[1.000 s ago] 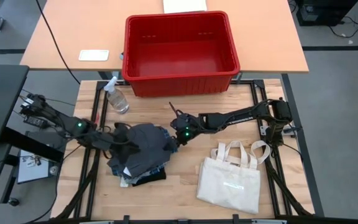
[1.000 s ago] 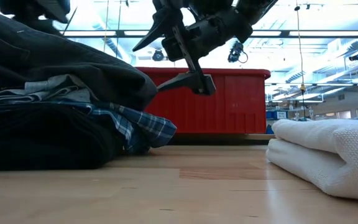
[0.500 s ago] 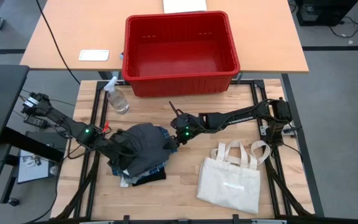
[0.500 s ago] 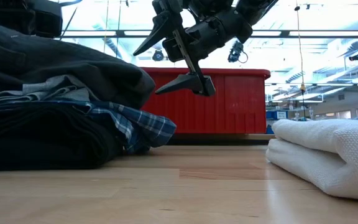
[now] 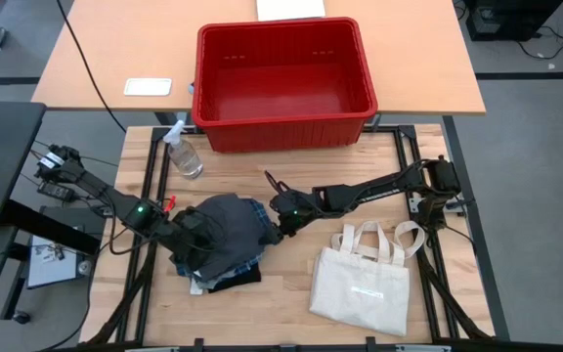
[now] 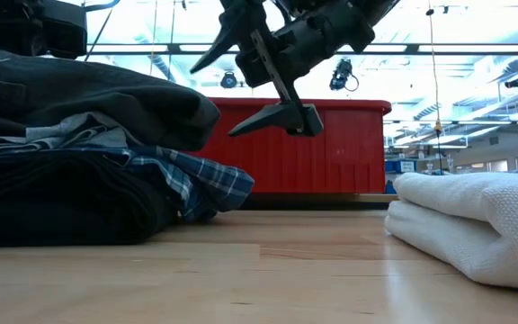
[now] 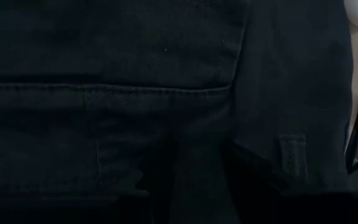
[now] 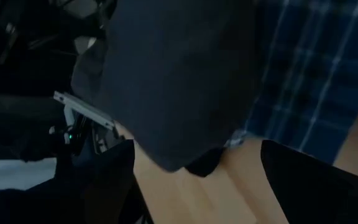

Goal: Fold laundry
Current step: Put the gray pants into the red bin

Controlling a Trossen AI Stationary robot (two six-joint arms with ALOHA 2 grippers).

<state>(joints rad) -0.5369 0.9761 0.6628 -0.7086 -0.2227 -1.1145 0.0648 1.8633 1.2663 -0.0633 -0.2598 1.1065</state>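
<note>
A pile of laundry (image 5: 225, 240) lies at the table's left middle. A dark grey garment (image 5: 231, 223) lies on top, over light grey cloth (image 6: 61, 135), blue-and-white plaid (image 6: 200, 180) and black cloth (image 6: 61, 202). My left gripper (image 5: 190, 238) is over the pile's left part, and its wrist view is filled by the dark grey garment (image 7: 166, 93). My right gripper (image 5: 282, 216) is open just right of the pile and above the table (image 6: 216, 97). Its fingers (image 8: 104, 180) face the dark grey garment's edge (image 8: 179, 93) and the plaid (image 8: 303, 93).
A cream tote bag (image 5: 365, 284) lies folded right of the pile, close to my right arm. A red bin (image 5: 281, 73) stands at the far edge. A spray bottle (image 5: 184, 152) stands far left of the pile. Bare wood (image 5: 281, 293) shows between the pile and the bag.
My left gripper has moved down onto the pile. The dark grey garment has drawn together: its right edge has pulled back toward the left and it covers less of the pile. My right gripper has stayed open and shifted slightly toward the near edge.
</note>
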